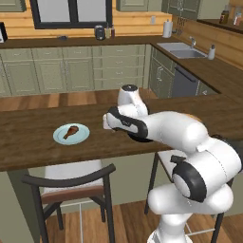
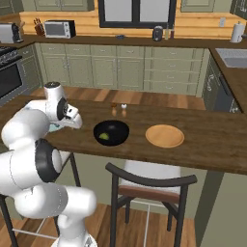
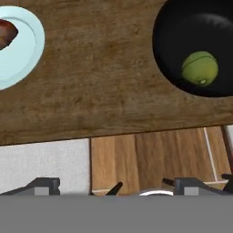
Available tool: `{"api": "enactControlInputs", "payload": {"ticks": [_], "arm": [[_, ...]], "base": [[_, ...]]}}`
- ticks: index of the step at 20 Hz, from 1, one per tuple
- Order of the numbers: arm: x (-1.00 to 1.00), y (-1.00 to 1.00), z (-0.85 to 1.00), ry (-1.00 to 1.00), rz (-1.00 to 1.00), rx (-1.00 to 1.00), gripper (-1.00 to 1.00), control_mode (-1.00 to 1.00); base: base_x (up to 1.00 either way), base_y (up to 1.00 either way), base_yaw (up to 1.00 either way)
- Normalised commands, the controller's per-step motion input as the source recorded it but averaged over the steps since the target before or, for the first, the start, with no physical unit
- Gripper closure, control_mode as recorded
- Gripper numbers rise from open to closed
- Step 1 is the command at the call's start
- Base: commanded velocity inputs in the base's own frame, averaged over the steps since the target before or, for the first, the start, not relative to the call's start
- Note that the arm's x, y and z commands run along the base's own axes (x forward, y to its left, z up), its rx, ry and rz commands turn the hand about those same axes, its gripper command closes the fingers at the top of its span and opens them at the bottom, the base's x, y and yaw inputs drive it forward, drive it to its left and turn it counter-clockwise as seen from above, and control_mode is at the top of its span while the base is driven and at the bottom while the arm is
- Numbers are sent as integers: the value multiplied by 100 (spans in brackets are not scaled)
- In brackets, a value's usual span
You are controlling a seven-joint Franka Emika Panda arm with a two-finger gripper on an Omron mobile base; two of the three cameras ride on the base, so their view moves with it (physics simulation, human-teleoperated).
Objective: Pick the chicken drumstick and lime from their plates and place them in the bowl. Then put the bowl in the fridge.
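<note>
From the left base view, the arm reaches out over the brown wooden counter (image 1: 28,137), its hand folded back toward the counter's near edge so the finger ends are hidden behind the wrist. Well off to the hand's left sits the pale blue plate (image 1: 71,134) with the chicken drumstick (image 1: 71,131) lying on it, untouched. A dark chair (image 1: 71,182) with a pale seat is tucked under the counter below that plate. Over to the right base view: the hand hovers at the left end of the counter, and just to its right is the black bowl (image 2: 111,132) with the lime (image 2: 103,137) resting inside, low on the left of the bowl's floor. Further right, apart from the bowl, lies the orange-tan plate (image 2: 165,136), bare. Two small shakers (image 2: 119,110) stand behind the bowl. Down the hand view now: the gripper (image 3: 116,186) is spread wide, tips far apart at the bottom, holding nothing. Ahead and to its upper left is the blue plate, half out of the picture, with the reddish drumstick at its edge of view; ahead to the upper right is the bowl with the green lime in it. Directly between the tips lie the counter's front edge, the floor boards and the pale chair seat.
</note>
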Motion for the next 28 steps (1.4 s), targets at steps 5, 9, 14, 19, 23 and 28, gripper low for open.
{"api": "enactControlInputs", "payload": {"ticks": [5,9,14,19,23,28], "arm": [[49,100,7,0,-4,9,-100,-100],[72,94,1,0,0,3,-100,-100],[70,70,0,0,0,0,-100,-100],[58,63,0,3,-8,0,-100,-100],[39,28,-24,4,-13,0,-100,-100],[52,13,-30,3,-10,0,-100,-100]], "base": [[0,0,0],[0,0,0],[0,0,0],[0,0,0],[0,0,0],[0,0,0]]}}
